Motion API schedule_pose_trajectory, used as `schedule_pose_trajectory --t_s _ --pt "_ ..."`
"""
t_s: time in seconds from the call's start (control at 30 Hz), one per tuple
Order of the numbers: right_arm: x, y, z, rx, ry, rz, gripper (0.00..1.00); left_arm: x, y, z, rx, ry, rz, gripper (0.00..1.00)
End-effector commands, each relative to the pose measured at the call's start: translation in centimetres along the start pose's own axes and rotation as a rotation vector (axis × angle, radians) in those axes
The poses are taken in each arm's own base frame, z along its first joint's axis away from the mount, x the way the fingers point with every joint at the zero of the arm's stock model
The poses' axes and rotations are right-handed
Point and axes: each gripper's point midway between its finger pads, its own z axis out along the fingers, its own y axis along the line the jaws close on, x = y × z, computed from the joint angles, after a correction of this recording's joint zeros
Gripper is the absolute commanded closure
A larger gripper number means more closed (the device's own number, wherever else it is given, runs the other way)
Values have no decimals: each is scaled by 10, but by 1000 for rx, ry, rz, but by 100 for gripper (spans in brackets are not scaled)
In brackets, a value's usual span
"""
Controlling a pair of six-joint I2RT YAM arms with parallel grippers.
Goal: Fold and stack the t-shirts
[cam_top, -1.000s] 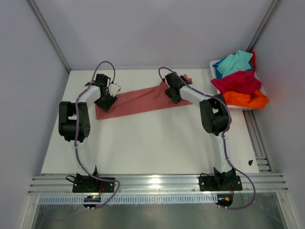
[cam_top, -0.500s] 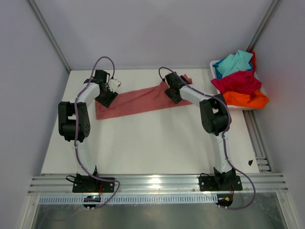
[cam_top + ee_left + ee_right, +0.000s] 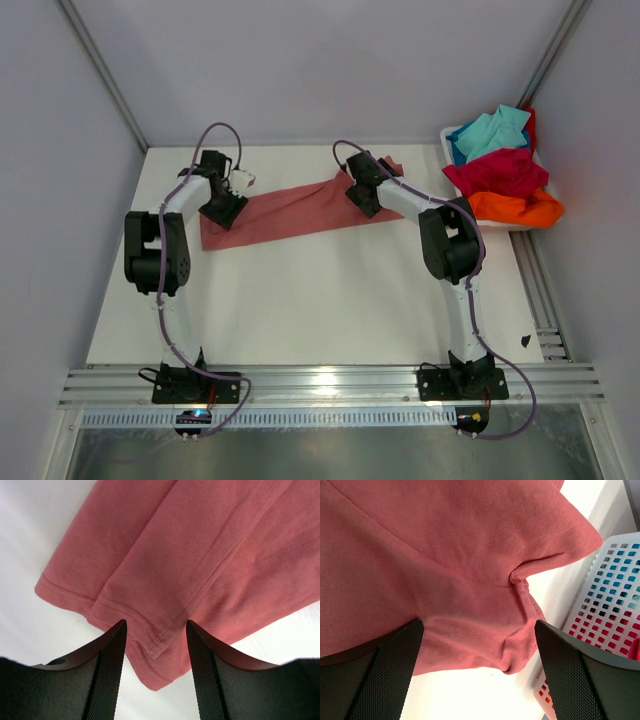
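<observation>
On the table (image 3: 330, 300), the light, limp pink t-shirt (image 3: 290, 212) is best pinched at its hemmed corners, over which the left gripper (image 3: 155, 624) and right gripper (image 3: 479, 627) are positioned open.

spread t-shirt (image 3: 290, 212): on table (image 3: 300, 300), far half | tub (image 3: 607, 587) (holding heaped t-shirts (image 3: 500, 170)): right of it

White-and-black left arm (image 3: 158, 250): elbow folded back, forearm reaching toward the far left. Black two-finger left gripper (image 3: 155, 626) points down, jaws partly apart, seemingly pinching nothing, though the wrist view is tight. White-and-black right arm (image 3: 450, 245): forearm stretched far and leftward. Black two-finger right gripper (image 3: 479, 630) held low, jaws spread wide.
</observation>
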Motion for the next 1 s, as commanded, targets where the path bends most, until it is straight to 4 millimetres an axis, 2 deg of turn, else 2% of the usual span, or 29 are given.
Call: schedule_pose_trajectory --t_s 0.0,0.23,0.53,0.57,0.73,0.9,0.97 --pt "21 13 -3 -64 62 -14 2 -2 -2 9 25 -13 -17 47" --pt "22 12 -2 -63 64 -15 2 -2 -4 13 32 -12 -18 51" --pt "23 14 -2 -67 66 -13 2 -3 -3 13 30 -14 -21 63" --pt "24 14 -1 -67 67 -16 2 -3 -3 12 31 -15 -20 70" --pt "24 14 -1 -68 68 -16 2 -6 -2 8 27 -25 -18 89" --pt "24 14 -1 -69 68 -16 2 -5 -3 9 31 -21 -21 90" --pt "23 15 -1 -69 67 -16 2 -6 -2 8 28 -23 -21 86"
